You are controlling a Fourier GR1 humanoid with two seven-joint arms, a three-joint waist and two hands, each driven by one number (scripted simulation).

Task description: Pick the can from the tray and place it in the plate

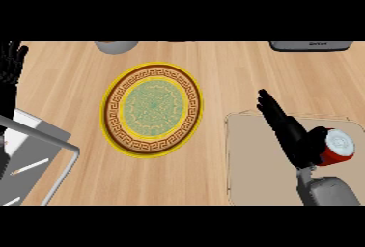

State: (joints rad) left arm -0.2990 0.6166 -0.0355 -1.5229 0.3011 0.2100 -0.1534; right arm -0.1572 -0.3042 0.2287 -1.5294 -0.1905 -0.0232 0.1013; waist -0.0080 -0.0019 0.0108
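- Countertop (235,67) of pale wood, seen from steeply above, carries everything here.
- A beige tray (249,159) lies at the counter's near right corner.
- A red can (338,148) with a silver top sits on the tray, toward its right edge. It stands upright, so its top faces upward.
- The right hand (292,137) hovers over the tray, just to the left of the can. Its fingers are stretched out straight, pointing away toward the far edge, with the thumb side touching or nearly touching the can. The hand has not closed; nothing is held.
- This looks like the approach before the grasp, the hand lined up beside the can so the fingers can wrap it.
- A round plate (114,116) with a yellow rim, brown key-pattern band and green centre lies near the counter's middle, well apart from the tray, bare and ready to receive the can.
- The left hand (10,62) rests at the far left edge, fingers up and relaxed.
- A grey metal rack (43,132) occupies the near left corner.
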